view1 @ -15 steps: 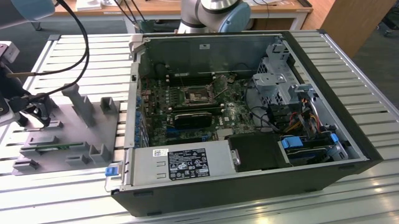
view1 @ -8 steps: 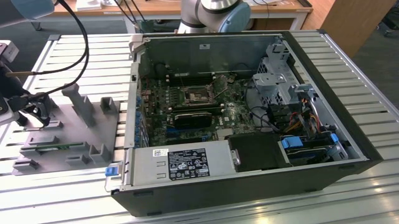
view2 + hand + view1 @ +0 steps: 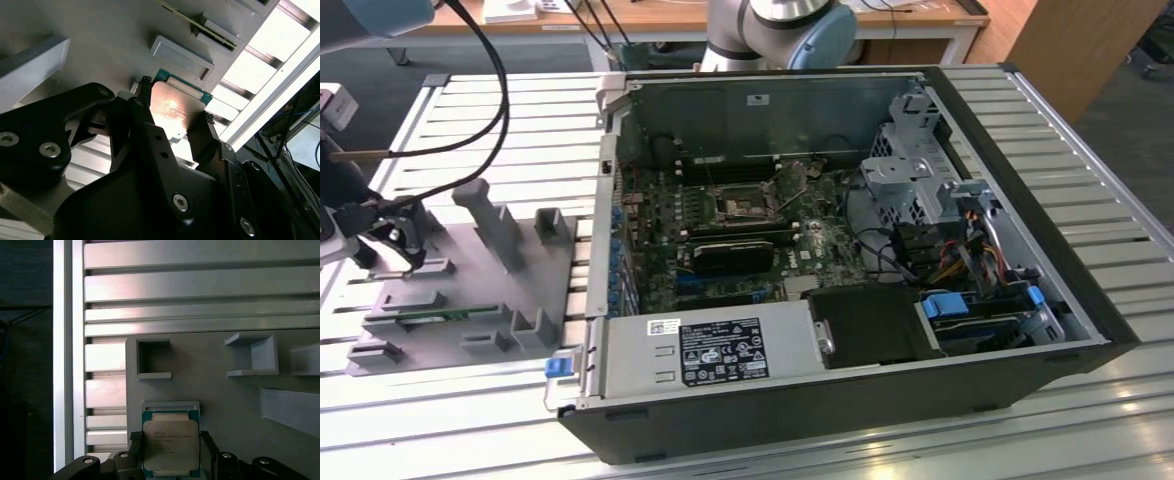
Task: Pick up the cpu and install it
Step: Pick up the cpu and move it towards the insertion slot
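Gripper pinches cpu at grey fixture plate on slatted aluminium table; open computer case alongside.

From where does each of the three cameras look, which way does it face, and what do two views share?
Exterior view: off the arm, high, looking down on the open computer case and the grey fixture; the arm and the gripper show.
First wrist view: on the arm, facing straight down on the cpu; the gripper shows astride it.
Second wrist view: on the arm, slanting along the gripper toward the cpu.
Both wrist views share the cpu, gripper and fixture.
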